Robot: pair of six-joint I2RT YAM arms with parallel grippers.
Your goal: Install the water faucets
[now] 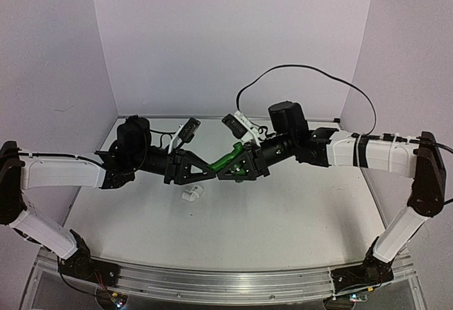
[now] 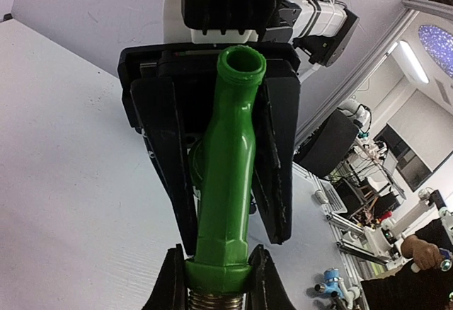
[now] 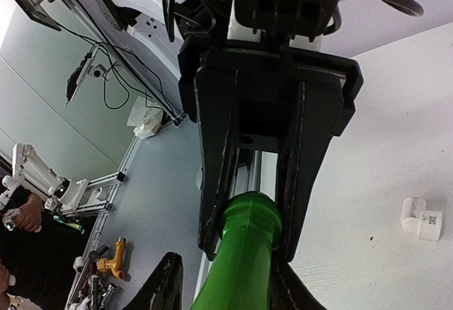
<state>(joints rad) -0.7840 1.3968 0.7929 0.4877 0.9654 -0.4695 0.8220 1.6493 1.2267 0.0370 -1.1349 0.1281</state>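
The green faucet (image 1: 230,160) hangs in mid-air above the table's middle, held between both grippers. My left gripper (image 1: 212,171) is shut on its hexagonal collar next to the silvery threaded end, seen in the left wrist view (image 2: 216,276). My right gripper (image 1: 222,171) comes from the opposite side and is shut along the stem (image 2: 226,182). One finger presses the stem and the other presses the side boss, leaving a gap at the tip. The open round mouth of the faucet sticks out clear of its palm. In the right wrist view the faucet (image 3: 241,253) fills the gap between the fingers. The white blocky fitting (image 1: 191,194) lies on the table below, also in the right wrist view (image 3: 422,219).
The white table (image 1: 283,218) has walls at the back and both sides, and an aluminium rail (image 1: 226,282) at the near edge. A black cable (image 1: 311,73) loops above the right arm. Off the table, a yellow tap (image 3: 113,260) and a blue fitting (image 2: 329,282) lie outside.
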